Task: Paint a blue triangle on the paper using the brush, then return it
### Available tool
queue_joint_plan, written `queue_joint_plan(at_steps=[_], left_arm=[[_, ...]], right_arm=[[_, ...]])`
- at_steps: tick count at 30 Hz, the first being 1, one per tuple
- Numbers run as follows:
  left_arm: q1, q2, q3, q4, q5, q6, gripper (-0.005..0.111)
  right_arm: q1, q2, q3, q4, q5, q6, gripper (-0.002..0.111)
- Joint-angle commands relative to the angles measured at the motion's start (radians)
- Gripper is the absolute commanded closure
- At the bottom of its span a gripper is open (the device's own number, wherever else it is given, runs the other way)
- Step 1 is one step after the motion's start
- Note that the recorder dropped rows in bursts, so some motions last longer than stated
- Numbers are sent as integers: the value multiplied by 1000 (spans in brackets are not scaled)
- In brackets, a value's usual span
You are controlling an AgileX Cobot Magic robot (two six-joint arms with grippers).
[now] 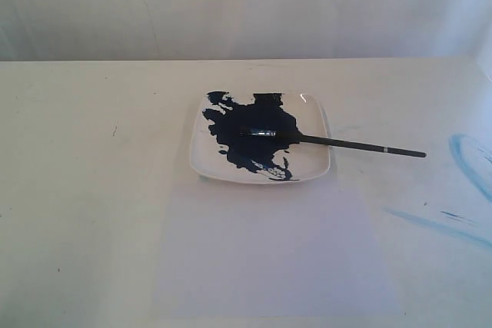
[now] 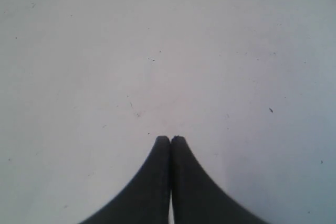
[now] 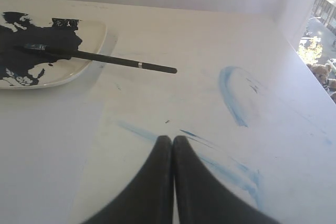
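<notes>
Cream table (image 1: 77,151) under everything. Whitish paper (image 1: 269,259), plain: lies flat between the plate and the table's near edge. Square white plate (image 1: 311,167): sits around the table's middle, just beside the paper's far edge. Navy paint splash (image 1: 246,132): covers much of the plate. Faint light-blue streaks (image 1: 469,159): mark the table near its right edge. Black-handled brush (image 1: 346,144): rests with its tip in the paint, handle jutting past the plate's right rim. Left gripper (image 2: 170,139) and right gripper (image 3: 172,138): fingers pressed together, holding nothing, right one well apart from the brush.
</notes>
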Motion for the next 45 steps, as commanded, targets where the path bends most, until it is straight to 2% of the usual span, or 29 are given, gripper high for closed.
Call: queue_joint_plan(at_steps=[1, 15, 22, 28, 33, 36, 45], left_arm=[[-1, -5, 8, -3, 5, 0, 107], [-1, -5, 8, -3, -24, 0, 107], [-1, -5, 8, -3, -207, 0, 107], [-1, -5, 8, -29, -293, -11, 107], [-1, -5, 8, -66, -417, -59, 107], [-1, -5, 8, -66, -469, -113, 107], [-1, -5, 8, -66, -557, -117, 107]], right_arm=[[2, -7, 5, -5, -6, -2, 108], [2, -7, 5, -5, -6, -2, 108], [2, -7, 5, -5, -6, -2, 108], [2, -7, 5, -5, -6, -2, 108], [2, -7, 5, -5, -6, -2, 108], [2, -7, 5, -5, -6, -2, 108], [2, -7, 5, -5, -6, -2, 108]])
